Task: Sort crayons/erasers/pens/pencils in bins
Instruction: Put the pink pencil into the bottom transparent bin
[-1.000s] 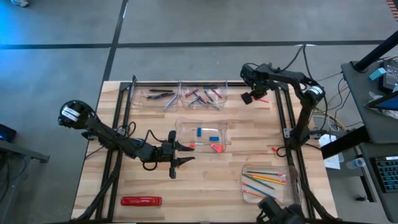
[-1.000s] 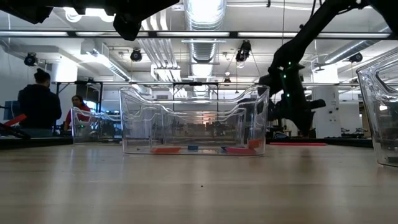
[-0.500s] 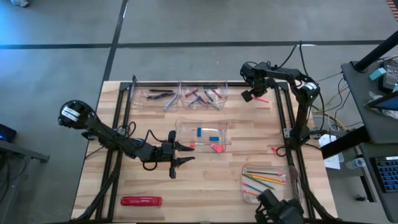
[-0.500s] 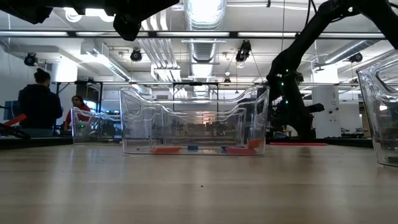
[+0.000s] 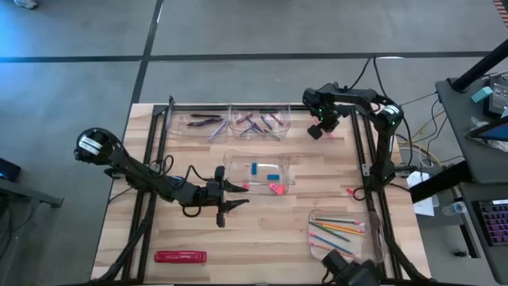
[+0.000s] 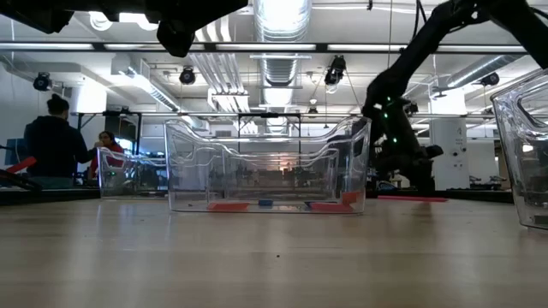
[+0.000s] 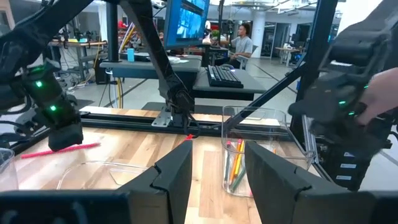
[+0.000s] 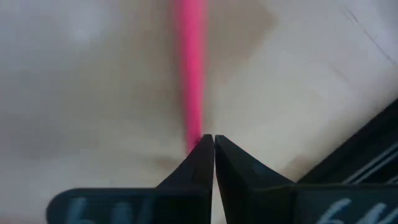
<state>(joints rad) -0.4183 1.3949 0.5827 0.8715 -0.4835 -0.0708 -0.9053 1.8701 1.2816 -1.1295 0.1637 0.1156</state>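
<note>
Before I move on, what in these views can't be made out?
- Right pincer, right wrist view: fingers shut above the pink pencil; blur hides any contact.
- Pencil bin, high view: dark end of another robot arm at the bottom edge covers its near corner.
- Far bins, low view: contents too small.

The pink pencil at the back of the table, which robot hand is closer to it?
The right gripper: it is right over the pink pencil, fingers shut at its end. The left gripper is far off, beside the middle bin.
</note>
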